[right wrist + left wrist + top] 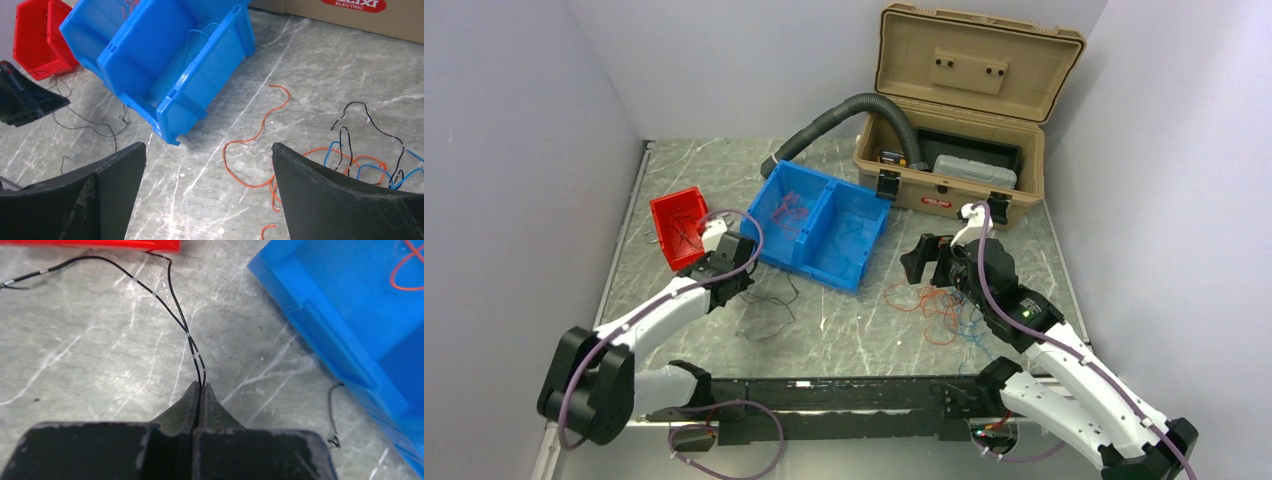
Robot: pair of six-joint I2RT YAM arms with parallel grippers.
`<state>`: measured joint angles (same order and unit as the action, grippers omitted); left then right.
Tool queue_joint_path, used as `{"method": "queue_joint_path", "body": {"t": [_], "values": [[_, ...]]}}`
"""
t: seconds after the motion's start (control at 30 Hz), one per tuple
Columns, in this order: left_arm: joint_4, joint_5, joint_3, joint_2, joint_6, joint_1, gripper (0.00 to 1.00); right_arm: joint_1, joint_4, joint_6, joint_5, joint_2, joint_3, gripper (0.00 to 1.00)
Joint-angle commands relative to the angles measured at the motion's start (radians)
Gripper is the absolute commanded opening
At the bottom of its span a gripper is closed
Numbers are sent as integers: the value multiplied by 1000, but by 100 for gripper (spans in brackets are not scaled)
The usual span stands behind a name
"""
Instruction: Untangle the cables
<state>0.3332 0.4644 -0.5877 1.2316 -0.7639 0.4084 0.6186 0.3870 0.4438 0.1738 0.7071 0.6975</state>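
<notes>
Cables (938, 306): red, blue and black strands knotted on the table, right of centre in the top view. More strands lie in the blue bin (861, 262) and the red bin (664, 213).
Black cable (188, 334): two strands run side by side from the left fingertips toward the upper left of the left wrist view. One reaches the red bin's edge at the top, and the other sweeps off the left edge.
Left gripper (201, 388): fingers pressed together, pinching the black cable at the tips, low over the table between the two bins.
Right gripper (208, 146): spread wide, holding nothing, hanging above bare table.
Deciding relation: in the right wrist view the knot sits at the lower right, beside and partly behind the right finger, not between the fingers. Its spread runs roughly left to right across the frame.
Nearer arm: the right arm, by a wide margin. It probably has to shift toward the black cable in the left gripper before closing on a strand.
</notes>
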Motion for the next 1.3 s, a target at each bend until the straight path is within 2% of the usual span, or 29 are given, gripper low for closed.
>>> {"method": "queue_joint_path", "body": {"t": [0.0, 0.17, 0.3, 0.37, 0.47, 0.57, 0.63, 0.73, 0.83, 0.9, 0.97, 1.03, 1.17, 1.27], "values": [[207, -1, -111, -112, 95, 4, 0, 1, -51, -19, -10, 6, 20, 98], [389, -35, -287, -197, 283, -20, 0, 0, -78, -31, -38, 29, 28, 98], [476, 7, -436, -229, 454, -39, 0, 0, -91, -51, -61, 50, 39, 98], [497, -75, -492, -231, 567, -56, 0, 1, -108, -59, -81, 56, 35, 98], [576, -244, -590, -208, 661, -91, 0, 1, -149, -90, -200, 83, 34, 98], [661, -412, -672, -183, 673, -95, 0, 1, -247, -124, -384, 129, 49, 98], [686, -580, -695, -185, 681, -95, 0, 0, -323, -139, -489, 157, 63, 98], [704, -847, -696, -208, 703, -94, 0, 1, -445, -155, -602, 186, 74, 98], [699, -1022, -671, -240, 718, -93, 0, 6, -560, -176, -768, 207, 73, 99], [690, -1070, -659, -252, 707, -92, 0, 59, -595, -254, -811, 213, 72, 100], [681, -1116, -648, -247, 701, -88, 0, 174, -581, -385, -683, 208, 66, 100], [677, -1134, -647, -230, 690, -66, 0, 249, -664, -477, -638, 209, 15, 97], [645, -1082, -651, -200, 667, 35, 0, 259, -946, -498, -642, 240, -82, 96], [594, -1045, -645, -187, 628, 102, 0, 278, -968, -522, -672, 322, -23, 93]]}}
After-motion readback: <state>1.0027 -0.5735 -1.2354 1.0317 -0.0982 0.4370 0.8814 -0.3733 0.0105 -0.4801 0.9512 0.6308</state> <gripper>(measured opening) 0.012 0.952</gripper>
